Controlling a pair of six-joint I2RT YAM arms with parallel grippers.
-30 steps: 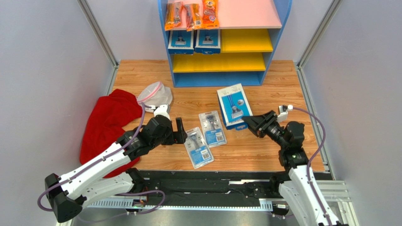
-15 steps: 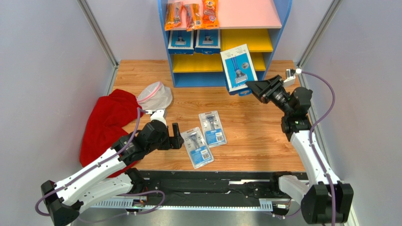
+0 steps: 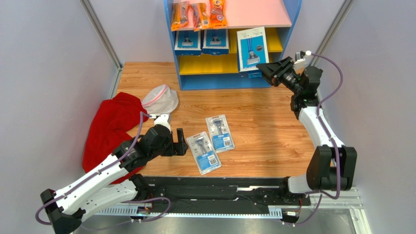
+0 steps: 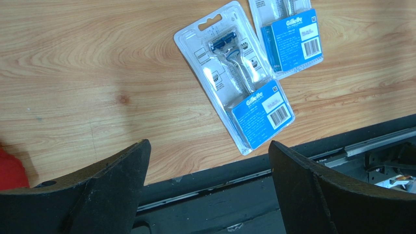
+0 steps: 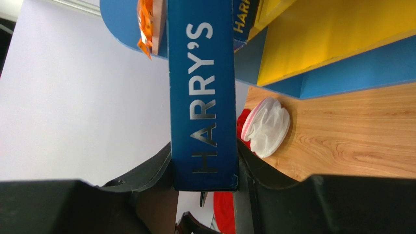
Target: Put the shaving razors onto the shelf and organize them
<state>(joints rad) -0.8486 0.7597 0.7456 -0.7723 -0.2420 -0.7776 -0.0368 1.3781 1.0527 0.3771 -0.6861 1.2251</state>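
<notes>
The shelf [image 3: 280,44] stands at the back, blue-framed with a pink top and yellow boards. Two blue razor packs [image 3: 187,43] [image 3: 215,42] sit side by side on its upper yellow board. My right gripper [image 3: 266,72] is shut on a third large blue pack [image 3: 252,48], held upright in front of the shelf's right half. In the right wrist view that pack's edge [image 5: 202,92] sits clamped between the fingers of the right gripper [image 5: 204,165]. Two smaller pale packs [image 3: 204,152] [image 3: 220,132] lie on the table. My left gripper [image 3: 181,142] hangs open just left of them, with the nearer pack [image 4: 239,80] lying beyond its fingertips [image 4: 112,180].
Several orange packets [image 3: 197,14] lie on the pink top at its left. A red cloth [image 3: 110,126] and a white mesh bag [image 3: 161,98] lie at the table's left. Grey walls close both sides. A black rail [image 3: 210,183] runs along the near edge.
The right arm has lifted the large blue pack off the table and carried it up and back to the shelf front. The left gripper has shifted slightly nearer, still open.
</notes>
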